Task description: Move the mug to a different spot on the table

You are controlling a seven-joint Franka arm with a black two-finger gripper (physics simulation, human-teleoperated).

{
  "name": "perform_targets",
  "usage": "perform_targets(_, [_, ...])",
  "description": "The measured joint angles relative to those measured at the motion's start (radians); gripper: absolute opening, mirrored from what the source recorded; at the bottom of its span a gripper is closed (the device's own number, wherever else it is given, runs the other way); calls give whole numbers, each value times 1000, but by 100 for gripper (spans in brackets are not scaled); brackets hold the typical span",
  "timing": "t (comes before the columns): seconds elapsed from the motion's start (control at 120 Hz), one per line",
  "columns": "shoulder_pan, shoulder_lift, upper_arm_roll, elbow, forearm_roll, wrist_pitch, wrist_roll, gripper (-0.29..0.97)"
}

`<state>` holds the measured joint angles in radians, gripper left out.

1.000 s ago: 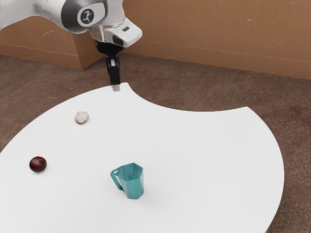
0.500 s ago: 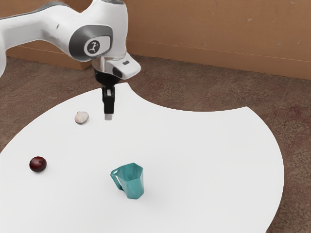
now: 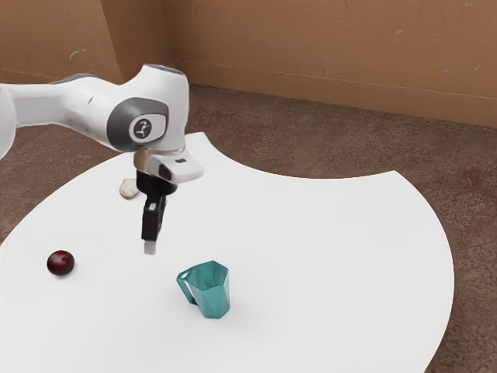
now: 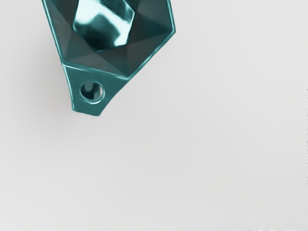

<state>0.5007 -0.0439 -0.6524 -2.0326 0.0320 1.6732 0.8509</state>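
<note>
A teal faceted mug (image 3: 208, 289) stands upright near the front of the white table (image 3: 334, 249), its handle toward the exterior view's left. My gripper (image 3: 150, 247) hangs pointing down above the table, up and to the exterior view's left of the mug, touching nothing. From the wrist view I look down into the mug (image 4: 110, 38), whose handle (image 4: 91, 91) with its round hole points toward my hand.
A dark red fruit (image 3: 60, 263) lies at the exterior view's left part of the table. A pale garlic bulb (image 3: 126, 188) sits farther back, partly behind my arm. The table's curved back edge has a notch; brown floor and wooden walls surround it.
My arm has swung down and forward from the table's back edge, past the garlic, toward the mug. The mug, fruit and garlic have stayed put.
</note>
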Motion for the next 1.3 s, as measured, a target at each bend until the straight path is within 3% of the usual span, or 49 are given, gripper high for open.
perform_targets(0.433, [20, 113, 3, -142, -119, 262, 201, 68])
perform_targets(0.767, [58, 244, 4, -148, -143, 410, 292, 67])
perform_targets(1.142, [60, 268, 3, -174, -153, 490, 349, 15])
perform_targets(1.3, [63, 282, 3, -186, -151, 531, 360, 7])
